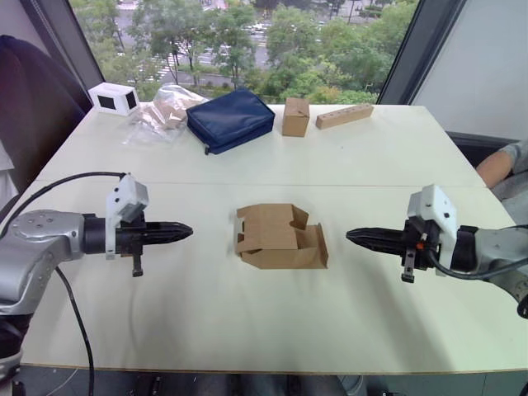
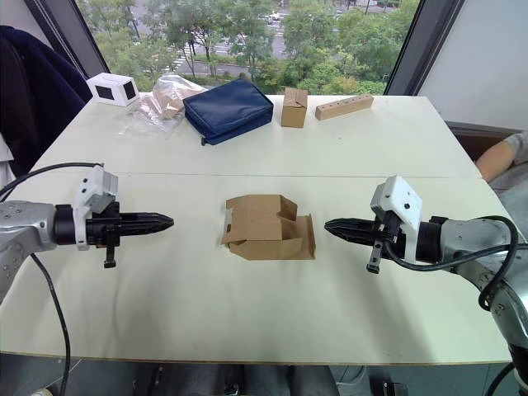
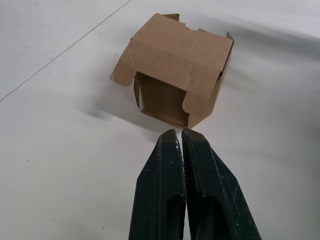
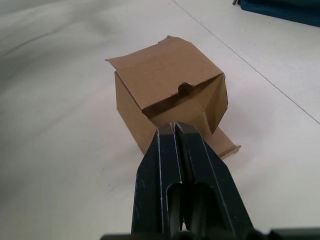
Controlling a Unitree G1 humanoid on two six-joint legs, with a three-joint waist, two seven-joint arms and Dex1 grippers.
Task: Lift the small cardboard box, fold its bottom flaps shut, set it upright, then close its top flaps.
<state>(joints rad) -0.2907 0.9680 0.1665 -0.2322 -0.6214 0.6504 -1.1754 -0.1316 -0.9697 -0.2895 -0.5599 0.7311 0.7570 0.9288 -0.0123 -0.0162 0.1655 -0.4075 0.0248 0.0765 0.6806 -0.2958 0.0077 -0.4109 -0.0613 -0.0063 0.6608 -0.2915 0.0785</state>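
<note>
White table [image 1: 388, 157]: small cardboard box [image 1: 279, 237] lies between two pinched-together hands.

White table [image 1: 396, 157], window [image 1: 247, 41] showing trees

Left gripper [image 3: 181, 134] aimed at the box [image 3: 175, 70]

Fingers pressed together, tips just short of the box's near corner; the box lies on its side on the table [image 3: 60, 165], open end and flaps facing the gripper.
</note>
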